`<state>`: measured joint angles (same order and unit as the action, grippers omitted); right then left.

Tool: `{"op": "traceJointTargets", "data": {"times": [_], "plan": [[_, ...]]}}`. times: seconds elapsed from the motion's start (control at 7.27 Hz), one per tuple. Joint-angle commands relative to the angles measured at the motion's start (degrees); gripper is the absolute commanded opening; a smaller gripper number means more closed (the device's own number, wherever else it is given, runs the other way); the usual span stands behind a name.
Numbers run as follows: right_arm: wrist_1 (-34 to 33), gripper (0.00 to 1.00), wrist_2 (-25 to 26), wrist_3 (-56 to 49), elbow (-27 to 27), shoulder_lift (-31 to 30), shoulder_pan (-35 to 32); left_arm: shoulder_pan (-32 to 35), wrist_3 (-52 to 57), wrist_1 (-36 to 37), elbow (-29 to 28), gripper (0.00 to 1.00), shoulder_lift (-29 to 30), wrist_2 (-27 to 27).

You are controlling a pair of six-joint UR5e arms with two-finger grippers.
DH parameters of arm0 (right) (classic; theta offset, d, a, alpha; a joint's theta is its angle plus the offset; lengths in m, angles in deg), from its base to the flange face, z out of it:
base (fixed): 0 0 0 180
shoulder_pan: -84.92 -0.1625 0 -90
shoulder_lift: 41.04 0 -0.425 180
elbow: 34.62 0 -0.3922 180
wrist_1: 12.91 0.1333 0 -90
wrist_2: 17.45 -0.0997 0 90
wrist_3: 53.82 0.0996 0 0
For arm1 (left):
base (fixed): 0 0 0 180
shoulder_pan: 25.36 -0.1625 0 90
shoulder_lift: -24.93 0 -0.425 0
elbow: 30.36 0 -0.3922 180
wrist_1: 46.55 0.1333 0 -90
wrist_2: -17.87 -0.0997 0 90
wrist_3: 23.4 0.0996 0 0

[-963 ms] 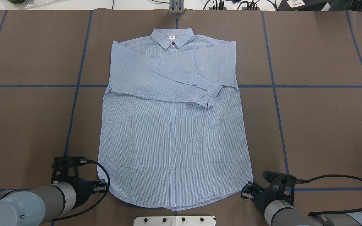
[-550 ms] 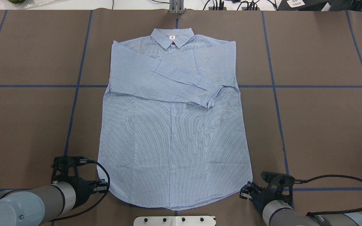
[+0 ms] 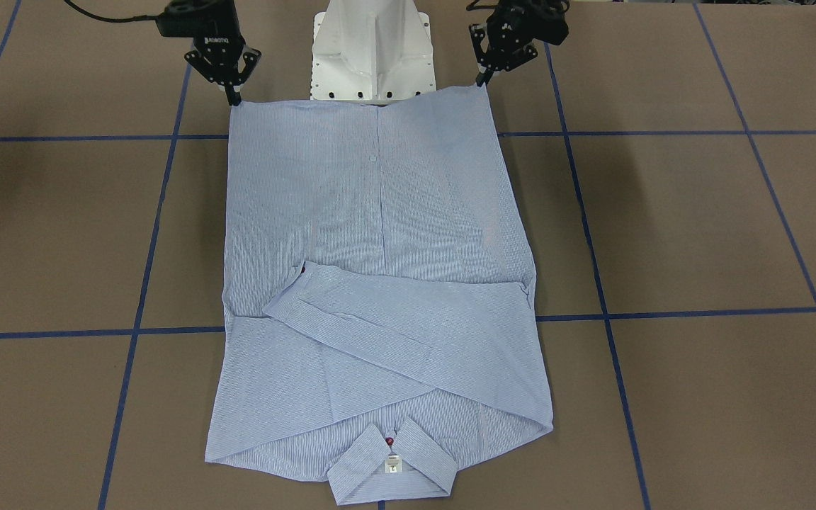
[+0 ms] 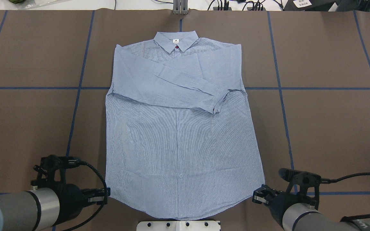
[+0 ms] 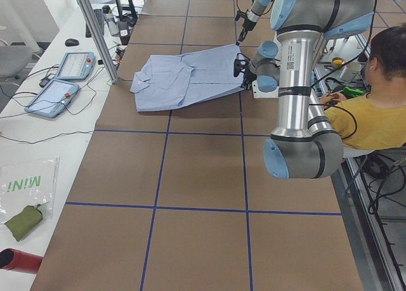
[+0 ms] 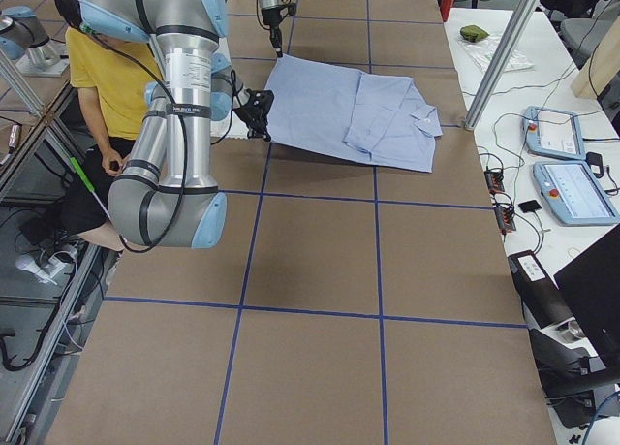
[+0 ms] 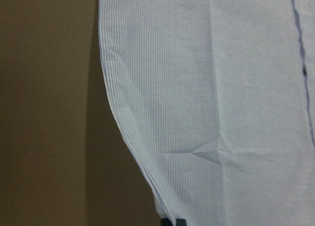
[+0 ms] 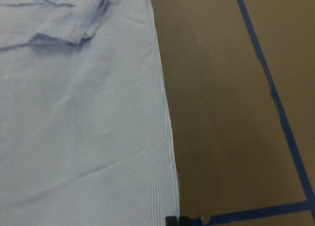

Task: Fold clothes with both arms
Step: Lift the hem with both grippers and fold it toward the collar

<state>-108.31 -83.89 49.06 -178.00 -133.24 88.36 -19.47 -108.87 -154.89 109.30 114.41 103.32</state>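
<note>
- Two arms, one tool each, both at the near edge of the counter point(image 4: 332, 128).
- left tool point(image 4: 106, 192): fingers pressed together, pinching the shirt's hem corner on its side. The left wrist view shows only the dark fingertips at the bottom edge, with striped cloth coming out of them.
- right tool point(image 4: 256, 195): fingers pressed together, pinching the other hem corner. The right wrist view shows the fingertips tight together at the cloth edge.
- One white pedestal base point(image 3: 372, 49) sits between the two tools, right behind the hem.
- One shirt point(image 4: 178, 144), light blue with fine stripes, in the middle of the counter, front up, hem toward the robot and collar away.
- The hem end is held up off the counter between the tools, with shadow under it in both side views. The collar end lies flat.
- One pale button point(image 4: 180, 176) shows on the placket near the hem.
- Two sleeves are folded across the chest. The top sleeve point(image 4: 172, 85) runs diagonally, with its cuff point(image 4: 218, 102) near the shirt's right edge. The second sleeve point(image 4: 217, 61) lies under it.
- Two dark red buttons: one on that cuff point(image 3: 303, 269), one at the collar point(image 4: 177, 47).
- One collar point(image 4: 176, 40), flat, at the far end.
- Blue tape lines point(image 4: 300, 88) grid the counter.
- One person in a yellow top point(image 5: 374, 113) sits behind the robot.
</note>
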Motion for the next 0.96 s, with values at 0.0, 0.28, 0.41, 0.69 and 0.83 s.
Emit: {"op": "traceJointTargets", "data": {"times": [0.0,0.28,0.41,0.69,0.83], "plan": [[-14.9,0.00,-7.3,-0.1,-14.9,5.3,-2.6,0.8,0.1,11.0,15.1,0.00,0.6,7.8],[-22.1,0.00,-12.6,-0.8,-14.2,12.7,-9.0,3.2,0.2,14.5,15.2,0.00,0.8,10.6],[-23.2,0.00,-12.7,-2.0,-12.3,15.7,-12.0,4.2,0.2,14.5,12.1,0.00,1.7,10.1],[-23.3,0.00,-12.8,-7.2,-6.3,21.4,-19.8,13.4,5.1,14.6,5.1,0.00,7.6,10.1],[-23.3,0.00,-12.7,-10.1,-3.5,25.0,-25.0,17.4,6.0,14.6,0.8,0.00,11.5,10.1]]}}
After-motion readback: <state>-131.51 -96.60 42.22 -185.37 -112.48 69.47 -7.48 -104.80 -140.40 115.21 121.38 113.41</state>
